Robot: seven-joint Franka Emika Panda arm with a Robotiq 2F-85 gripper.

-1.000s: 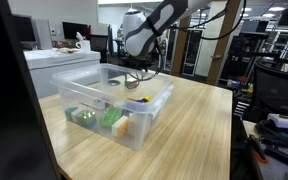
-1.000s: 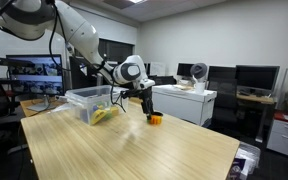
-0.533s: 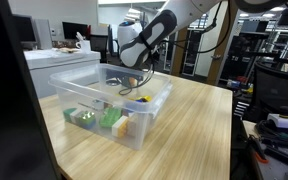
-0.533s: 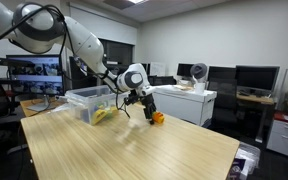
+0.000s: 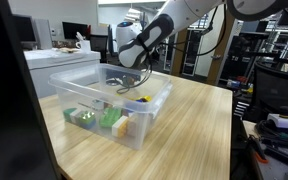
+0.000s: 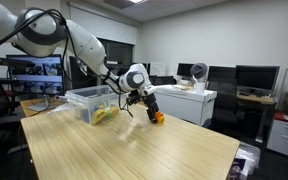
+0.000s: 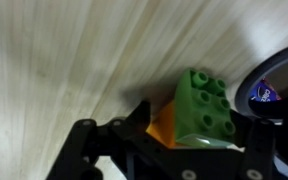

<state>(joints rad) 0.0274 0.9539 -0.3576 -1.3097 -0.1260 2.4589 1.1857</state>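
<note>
In the wrist view a green studded brick (image 7: 204,105) sits on an orange block (image 7: 164,126) on the pale wooden table (image 7: 74,50). My gripper (image 7: 184,138) is closing on this stacked piece, with a black finger at each side. In an exterior view the gripper (image 6: 152,113) hangs tilted just above the tabletop, beside the clear plastic bin (image 6: 90,100), and the orange block (image 6: 158,117) shows at its tips. In an exterior view the gripper (image 5: 134,86) is low behind the bin (image 5: 104,105), partly hidden by the bin's walls.
The bin holds green and yellow pieces (image 5: 104,118). A white counter with monitors (image 6: 189,95) stands behind the table, and a desk with a screen (image 6: 29,72) is at the side. A dark round thing with a blue mark (image 7: 276,88) shows beyond the block in the wrist view.
The arm has tilted and come down over the orange and green block. The jaws, wide open before, are closing in on the block's sides.
</note>
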